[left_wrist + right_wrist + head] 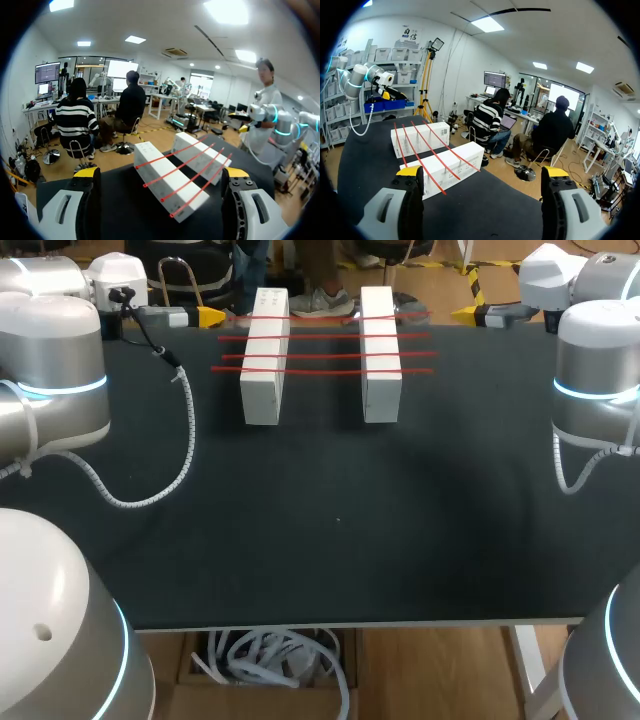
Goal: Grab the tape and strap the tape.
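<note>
While the left gripper (160,173) and right gripper (482,172) hold their jaws spread wide, four red tapes (325,355) lie stretched across two white blocks (262,365), ahead of both jaws, touching neither.

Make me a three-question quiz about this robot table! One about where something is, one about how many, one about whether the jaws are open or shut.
1. Where do the red strips lie?
A) across both white blocks
B) heaped on the floor
C) inside the jaws

2. How many red strips are there?
A) two
B) four
C) seven

3. How do the jaws of the left gripper and right gripper stand?
A) both open and empty
B) both shut on a strip
C) one open, one shut

Answers: 1 A, each strip spans both blocks. 2 B, four lines show in every view. 3 A, the yellow tips stand apart, nothing held.
</note>
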`<control>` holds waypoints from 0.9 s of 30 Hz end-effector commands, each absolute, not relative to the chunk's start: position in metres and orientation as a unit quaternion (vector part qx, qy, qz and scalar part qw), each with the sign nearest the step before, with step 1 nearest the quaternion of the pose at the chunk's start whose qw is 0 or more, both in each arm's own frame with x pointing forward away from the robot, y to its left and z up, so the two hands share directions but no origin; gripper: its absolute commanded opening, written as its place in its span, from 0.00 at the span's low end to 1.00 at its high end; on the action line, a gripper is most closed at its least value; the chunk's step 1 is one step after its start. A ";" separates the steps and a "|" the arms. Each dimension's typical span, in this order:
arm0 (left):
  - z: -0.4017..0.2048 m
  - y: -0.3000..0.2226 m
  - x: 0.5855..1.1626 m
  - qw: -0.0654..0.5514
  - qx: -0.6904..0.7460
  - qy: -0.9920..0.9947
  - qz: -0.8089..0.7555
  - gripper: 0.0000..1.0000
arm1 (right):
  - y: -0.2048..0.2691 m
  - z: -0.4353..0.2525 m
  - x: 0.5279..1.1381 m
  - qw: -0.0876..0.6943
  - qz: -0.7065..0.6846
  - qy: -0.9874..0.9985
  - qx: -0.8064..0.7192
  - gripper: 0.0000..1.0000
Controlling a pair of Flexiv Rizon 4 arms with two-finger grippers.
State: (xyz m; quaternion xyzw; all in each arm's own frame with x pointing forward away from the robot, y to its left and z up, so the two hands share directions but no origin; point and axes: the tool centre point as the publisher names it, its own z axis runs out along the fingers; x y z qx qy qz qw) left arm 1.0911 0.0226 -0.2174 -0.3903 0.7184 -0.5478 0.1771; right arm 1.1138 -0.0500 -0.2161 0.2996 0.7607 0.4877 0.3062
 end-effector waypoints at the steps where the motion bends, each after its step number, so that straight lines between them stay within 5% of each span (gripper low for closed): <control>1: -0.217 0.023 1.091 0.177 -0.390 0.718 -0.548 1.00 | -0.050 -0.216 1.114 0.306 0.488 0.761 0.300 1.00; 21: -0.217 0.023 1.091 0.177 -0.390 0.718 -0.548 1.00 | -0.050 -0.216 1.114 0.306 0.488 0.761 0.300 1.00; 27: -0.225 0.021 1.083 0.140 -0.282 0.748 -0.585 1.00 | -0.050 -0.216 1.114 0.306 0.488 0.761 0.300 1.00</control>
